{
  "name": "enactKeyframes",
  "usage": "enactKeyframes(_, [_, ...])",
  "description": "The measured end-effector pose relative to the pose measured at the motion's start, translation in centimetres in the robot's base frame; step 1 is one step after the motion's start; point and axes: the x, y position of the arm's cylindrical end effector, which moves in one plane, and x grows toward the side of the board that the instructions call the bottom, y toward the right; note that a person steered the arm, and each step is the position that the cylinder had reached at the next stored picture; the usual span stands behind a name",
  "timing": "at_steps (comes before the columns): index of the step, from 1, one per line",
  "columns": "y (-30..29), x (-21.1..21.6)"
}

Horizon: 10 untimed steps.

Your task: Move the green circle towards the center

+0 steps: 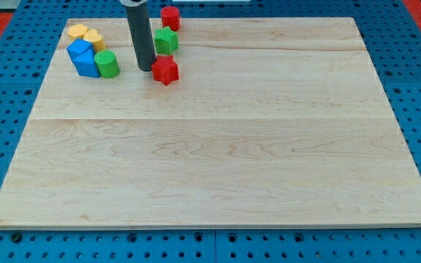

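The green circle (107, 64) sits far out at ten o'clock on the board (218, 146), touching a blue block (84, 58), so nothing is done yet. My tip (145, 69), a bare rod with no jaws, stands at the circle's three o'clock, touching a red star (164, 70).

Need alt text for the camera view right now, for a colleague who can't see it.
My tip rests between the green circle at the view's left and a red star touching its right. Yellow and blue blocks cluster beside the circle; a green star and another red block sit above.
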Motion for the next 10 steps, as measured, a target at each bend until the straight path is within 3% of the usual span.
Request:
enactKeyframes(2, [-1.6, 1.1])
enactKeyframes(4, [-3.4, -5.3])
enactKeyframes(5, [-6.2, -5.7])
enactKeyframes(7, [-6.5, 0.5])
enactKeyframes(10, [-8.8, 3.5])
